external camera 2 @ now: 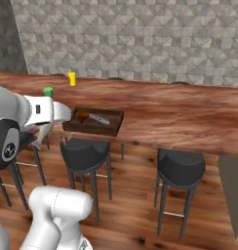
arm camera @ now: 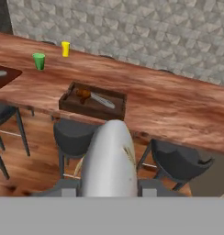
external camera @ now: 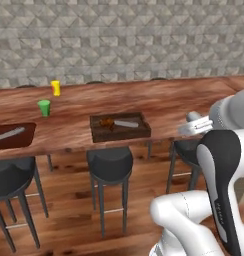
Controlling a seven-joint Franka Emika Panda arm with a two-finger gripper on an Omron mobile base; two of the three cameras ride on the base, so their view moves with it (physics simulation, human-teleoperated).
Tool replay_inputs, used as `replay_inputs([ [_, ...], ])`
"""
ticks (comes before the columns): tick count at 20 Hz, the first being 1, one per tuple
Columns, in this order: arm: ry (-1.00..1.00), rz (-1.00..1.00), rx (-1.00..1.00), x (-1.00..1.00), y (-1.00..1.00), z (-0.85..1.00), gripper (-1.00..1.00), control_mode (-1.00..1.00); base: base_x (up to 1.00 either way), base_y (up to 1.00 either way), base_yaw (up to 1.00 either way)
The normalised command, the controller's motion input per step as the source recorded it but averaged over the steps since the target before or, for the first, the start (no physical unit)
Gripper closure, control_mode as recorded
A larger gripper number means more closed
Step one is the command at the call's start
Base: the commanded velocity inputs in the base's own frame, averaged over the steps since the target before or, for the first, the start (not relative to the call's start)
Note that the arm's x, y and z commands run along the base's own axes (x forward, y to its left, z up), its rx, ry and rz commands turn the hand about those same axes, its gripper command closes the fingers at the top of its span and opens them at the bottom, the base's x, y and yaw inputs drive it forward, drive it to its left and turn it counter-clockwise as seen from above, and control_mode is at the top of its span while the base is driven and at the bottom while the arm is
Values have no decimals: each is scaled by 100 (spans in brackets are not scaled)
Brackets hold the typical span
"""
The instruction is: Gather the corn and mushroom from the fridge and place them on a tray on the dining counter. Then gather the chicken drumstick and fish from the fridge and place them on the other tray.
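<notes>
Claw (arm camera: 109, 186) is clamped around a silvery fish (arm camera: 110, 158), hanging out over the stools, short of the desk (arm camera: 178, 108) and its dark tray (arm camera: 93, 102).

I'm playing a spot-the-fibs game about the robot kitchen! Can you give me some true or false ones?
1. The gripper is holding a silvery fish. True.
2. The green cup is tipped over on its side. False: it stands upright on the counter.
3. A chicken drumstick lies in the tray above the stool. True.
4. The yellow cup sits inside that tray. False: it stands on the bare counter, away from the tray, near the green cup.
</notes>
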Motion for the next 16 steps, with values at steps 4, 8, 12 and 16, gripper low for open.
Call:
replay_inputs([
  [4,0,0,0,0,0,0,100,100,69,0,0],
  [8,0,0,0,0,0,0,100,100,72,0,0],
  [12,0,0,0,0,0,0,100,100,67,0,0],
  [16,0,0,0,0,0,0,100,100,45,7,1],
])
